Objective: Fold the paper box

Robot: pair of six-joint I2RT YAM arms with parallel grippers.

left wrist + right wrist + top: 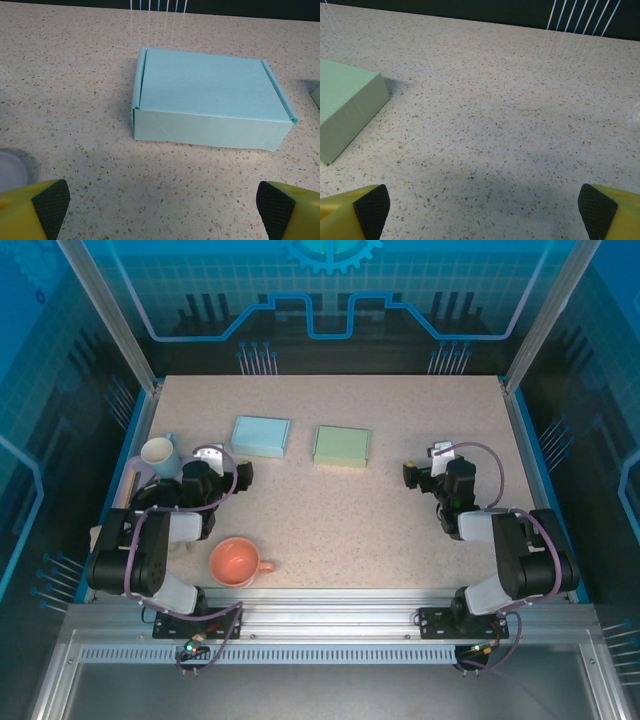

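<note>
Blue paper box (210,95), seemingly folded shut, is seen just ahead of wide-spread, empty left end effector (162,207); right end effector (482,207) likewise.

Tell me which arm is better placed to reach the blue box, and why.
Left, I'd judge. The left gripper is open and close to the blue box, which lies straight ahead in the left wrist view. The right gripper is further off, with the green box roughly between.

Markings: none legible. Blue box (261,436), green box (341,446), light blue cup (159,453), pink cup (236,562), worktop (330,520): no readable lettering, numbers or signs.
</note>
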